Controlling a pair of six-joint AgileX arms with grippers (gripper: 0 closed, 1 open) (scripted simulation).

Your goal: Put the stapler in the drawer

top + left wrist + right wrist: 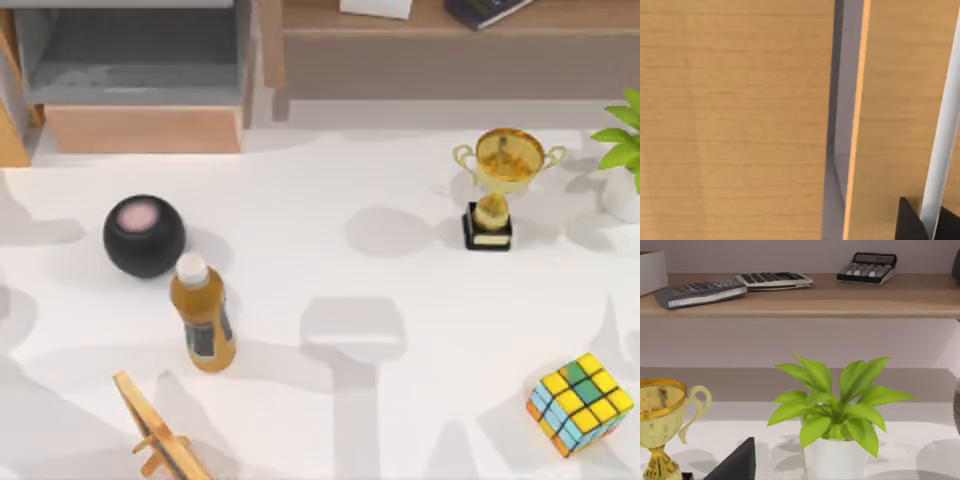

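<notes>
The left claw (910,224) is pushed up close against tan wood panels (735,120). A narrow grey gap (842,100) runs between them straight ahead of it, and a white bar (945,140) crosses right by its dark tip. I cannot tell whether this claw is spread or pressed together.

The right claw (737,462) sits low over the white table (330,200), and I cannot tell its state either. Just ahead of it stands a leafy green plant (832,410) in a white pot (835,462). The gold trophy (660,410) is off to one side of it, a little apart. Beyond both, and higher than the claw, runs the long brown shelf (840,297). It carries a white box (652,270), two grey calculators (700,292) and a darker calculator (866,267).

From above, the drawer (145,128) stands slightly open at the table's far left. Its tan front is cut off at the left edge, and the grey walls and floor beside it are those of an open compartment. In front of the compartment sit a black ball-shaped speaker (143,236) and an upright amber bottle (203,315), the two nearly touching. A wooden stand (160,435) is nearer the front edge. A coloured puzzle cube (580,403) rests on the right, well apart from the trophy.

I cannot tell where the stapler is.
</notes>
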